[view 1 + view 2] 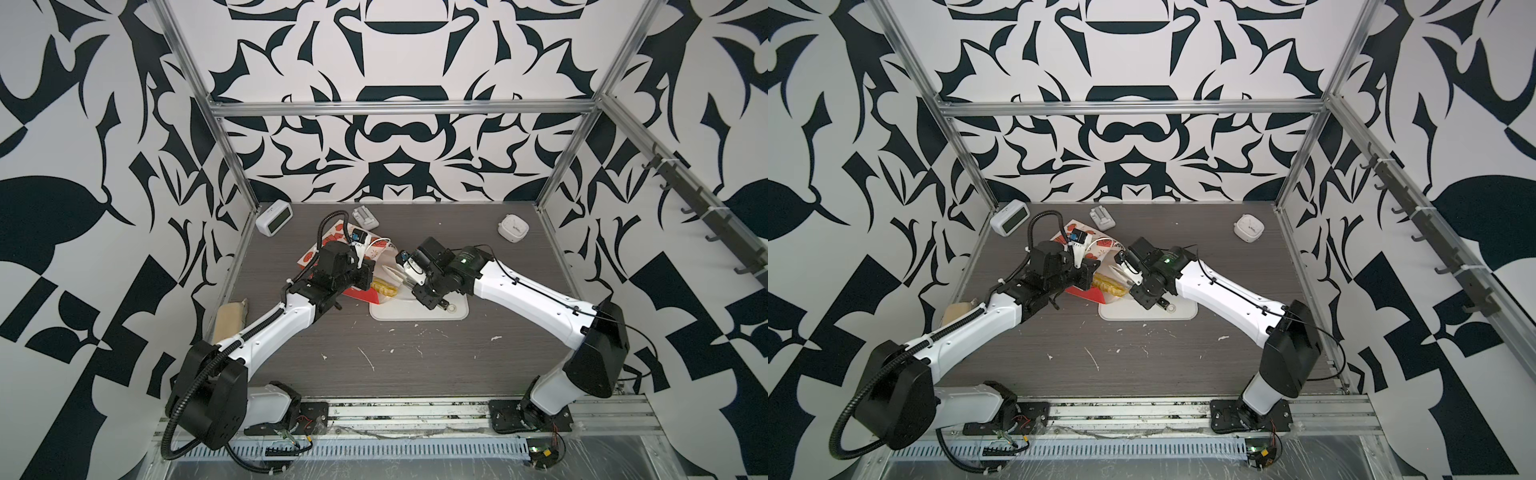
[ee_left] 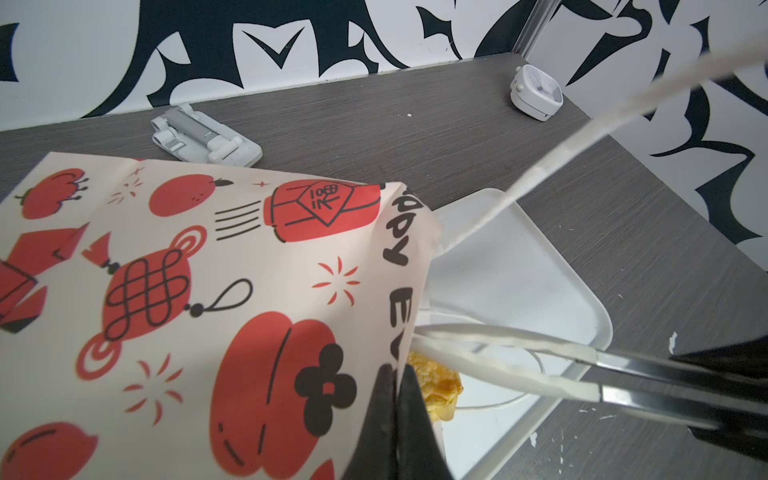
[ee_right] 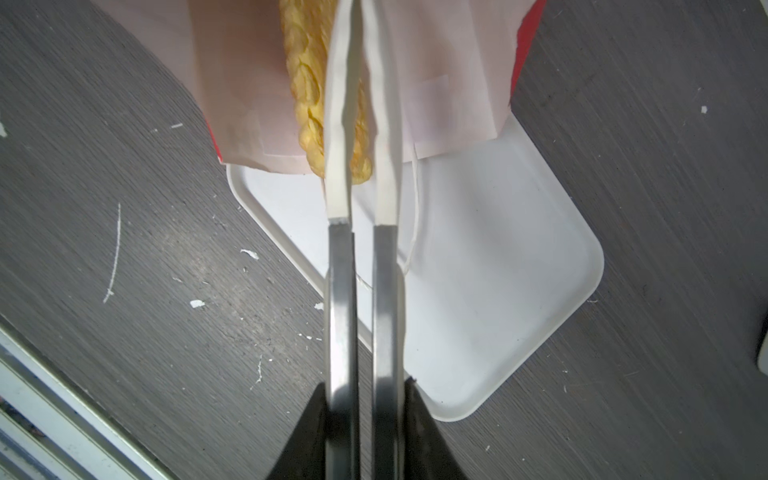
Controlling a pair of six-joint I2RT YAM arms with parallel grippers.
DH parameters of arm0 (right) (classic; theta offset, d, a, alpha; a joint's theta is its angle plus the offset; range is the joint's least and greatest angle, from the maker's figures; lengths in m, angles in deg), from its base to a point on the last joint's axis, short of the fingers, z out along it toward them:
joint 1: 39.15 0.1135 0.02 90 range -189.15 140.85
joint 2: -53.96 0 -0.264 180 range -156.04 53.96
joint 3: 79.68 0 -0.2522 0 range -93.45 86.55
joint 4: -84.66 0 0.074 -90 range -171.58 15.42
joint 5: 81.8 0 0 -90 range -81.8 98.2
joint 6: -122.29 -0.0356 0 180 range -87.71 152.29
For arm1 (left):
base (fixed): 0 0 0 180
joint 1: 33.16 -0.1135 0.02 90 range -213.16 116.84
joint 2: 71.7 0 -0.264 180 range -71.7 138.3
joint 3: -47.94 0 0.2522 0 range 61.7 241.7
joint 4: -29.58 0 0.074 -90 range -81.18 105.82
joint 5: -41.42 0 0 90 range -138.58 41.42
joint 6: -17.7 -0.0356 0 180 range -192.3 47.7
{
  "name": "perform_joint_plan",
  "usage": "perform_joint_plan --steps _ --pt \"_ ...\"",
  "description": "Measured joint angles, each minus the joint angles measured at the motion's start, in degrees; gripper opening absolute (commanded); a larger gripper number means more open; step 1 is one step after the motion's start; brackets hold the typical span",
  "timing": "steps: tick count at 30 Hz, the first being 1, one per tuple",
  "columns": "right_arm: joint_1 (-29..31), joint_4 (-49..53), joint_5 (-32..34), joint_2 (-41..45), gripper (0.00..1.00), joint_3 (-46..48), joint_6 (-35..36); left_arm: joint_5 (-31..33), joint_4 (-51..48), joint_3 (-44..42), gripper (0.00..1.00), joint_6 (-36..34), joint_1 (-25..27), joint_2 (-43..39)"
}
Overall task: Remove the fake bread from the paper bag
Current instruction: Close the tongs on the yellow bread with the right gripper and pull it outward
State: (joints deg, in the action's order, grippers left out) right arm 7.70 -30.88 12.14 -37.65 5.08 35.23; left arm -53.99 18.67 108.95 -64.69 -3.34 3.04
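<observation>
Grey wood-grain desk [image 1: 415, 365], left gripper [image 2: 397, 374] clamped tight on rim of white-and-red paper gift bag [image 2: 187, 291], right gripper [image 3: 358, 50] with fingers close together over braided golden toy bread [image 3: 305, 83], grip unclear.

Braided bread [image 1: 1109, 286] at bag [image 1: 1100, 249] mouth

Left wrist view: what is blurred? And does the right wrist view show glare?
Left wrist view: the cord handle near the lens is blurred, the print on the paper bag sharp. Right wrist view: the metal fingers of the right gripper carry bright reflections; a soft shadow darkens the table.
</observation>
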Motion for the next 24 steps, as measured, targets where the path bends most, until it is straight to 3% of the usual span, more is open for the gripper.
perform_joint_plan --steps 10,24 --pt "-0.04 2.27 -1.49 -4.85 0.37 -3.85 1.18 -0.02 0.0 -0.02 0.03 -0.15 0.0 0.0" --pt "-0.04 2.29 -3.21 -4.96 0.4 -6.21 1.55 -0.04 -0.02 -0.02 0.03 -0.42 0.0 0.0"
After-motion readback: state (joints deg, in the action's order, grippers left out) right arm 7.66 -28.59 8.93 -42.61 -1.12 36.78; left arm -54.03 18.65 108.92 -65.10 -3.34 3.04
